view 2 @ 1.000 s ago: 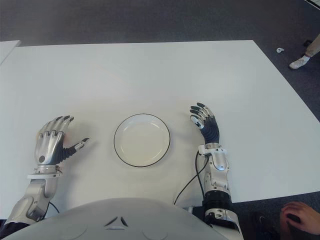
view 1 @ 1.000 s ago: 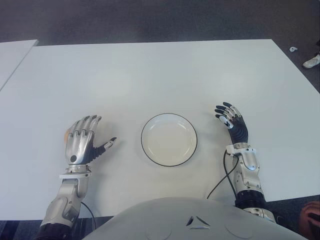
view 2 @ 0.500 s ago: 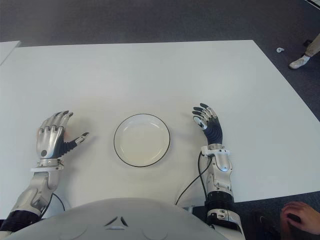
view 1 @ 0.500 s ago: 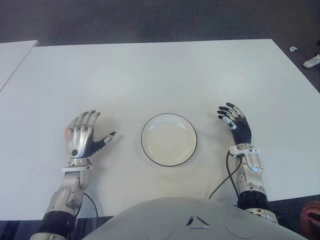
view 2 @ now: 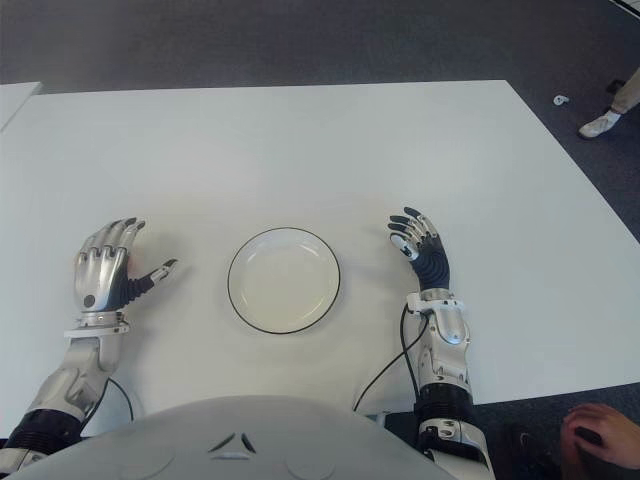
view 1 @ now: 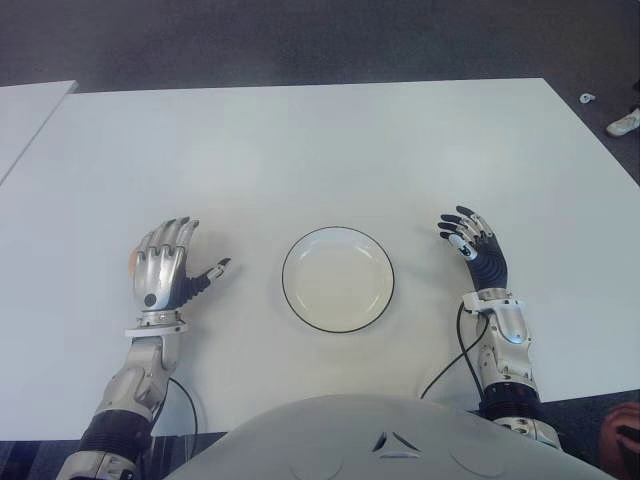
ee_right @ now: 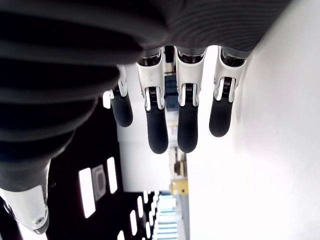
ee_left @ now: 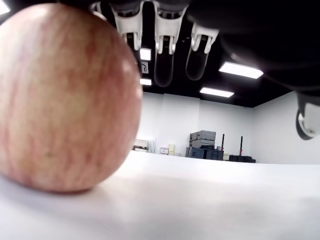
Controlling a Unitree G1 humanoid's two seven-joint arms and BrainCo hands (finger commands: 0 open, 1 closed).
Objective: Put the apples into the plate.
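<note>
One reddish apple (ee_left: 60, 100) stands on the white table (view 1: 320, 150), and in the eye views only an orange sliver of the apple (view 1: 131, 262) shows past the left hand's outer edge. My left hand (view 1: 172, 258) hovers over it, fingers spread above the fruit without closing on it, thumb pointing toward the plate. The white plate (view 1: 338, 285) with a dark rim sits empty in the middle near me. My right hand (view 1: 470, 235) shows to the right of the plate, fingers extended and holding nothing.
A second white table (view 1: 25, 105) shows at the far left. A black cable (view 1: 450, 350) runs from my right wrist across the table's near edge. A person's hand (view 2: 600, 430) shows at the lower right, and a shoe (view 1: 625, 122) on the dark floor beyond the table.
My left hand has shifted slightly forward over the apple and its thumb has drawn in. The right hand has slid a little back toward me and to the right.
</note>
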